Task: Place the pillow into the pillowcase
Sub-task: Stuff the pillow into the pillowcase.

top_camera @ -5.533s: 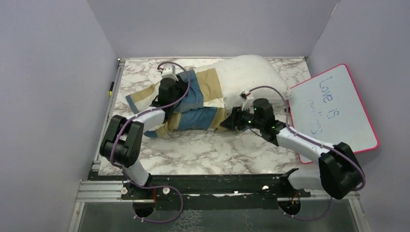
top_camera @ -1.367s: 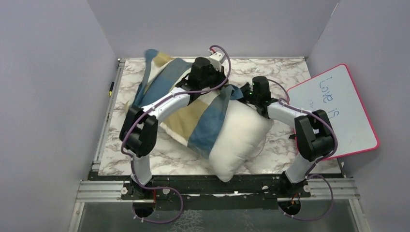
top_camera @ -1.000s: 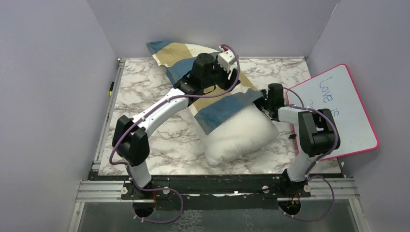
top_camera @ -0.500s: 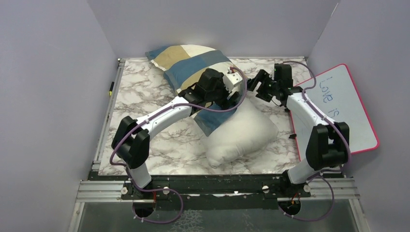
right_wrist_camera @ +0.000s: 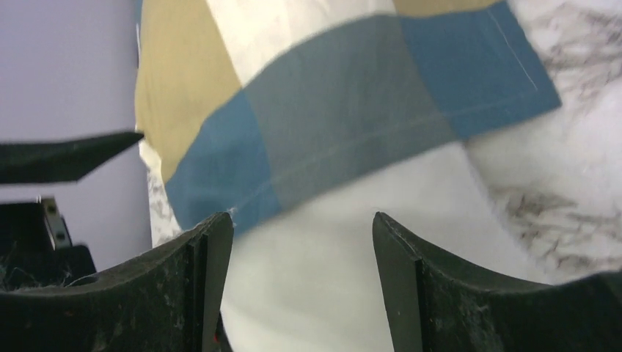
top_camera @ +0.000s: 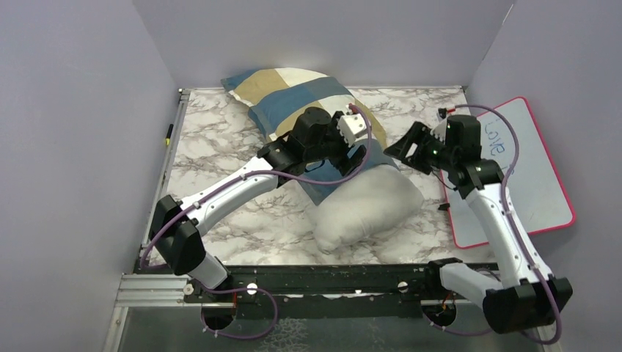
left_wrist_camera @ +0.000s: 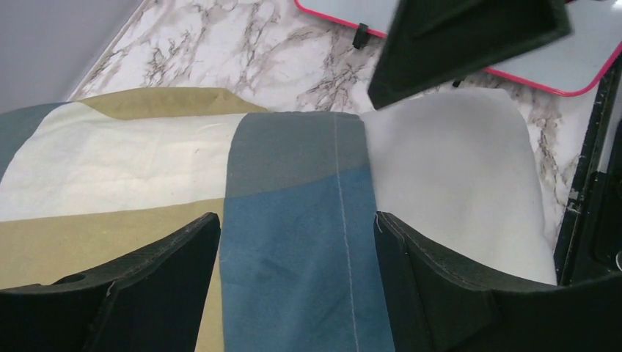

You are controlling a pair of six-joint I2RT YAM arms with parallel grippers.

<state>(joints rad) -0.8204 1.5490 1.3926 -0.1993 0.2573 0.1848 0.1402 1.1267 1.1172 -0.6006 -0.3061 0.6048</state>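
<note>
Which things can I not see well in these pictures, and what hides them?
Top view: how deep the plump off-white pillow goes into the blue, tan and cream blocked fabric pillowcase; fabric and left arm cover it.
Top view: part of the writing on the flat pink-rimmed whiteboard; the right arm crosses it.
Left wrist view: the pillowcase's left part, cut off by the frame.

- Bare marble table (top_camera: 220,147) lies open left of the pillow (top_camera: 367,209) and in a thin strip before it.
- The pillow and pillowcase (top_camera: 293,92) fill the middle through to the back wall (top_camera: 323,37).
- My left tool (top_camera: 353,152) and right tool (top_camera: 409,145), both spread, hang over them, a small gap between.
- A whiteboard (top_camera: 528,183) covers the right edge.
</note>
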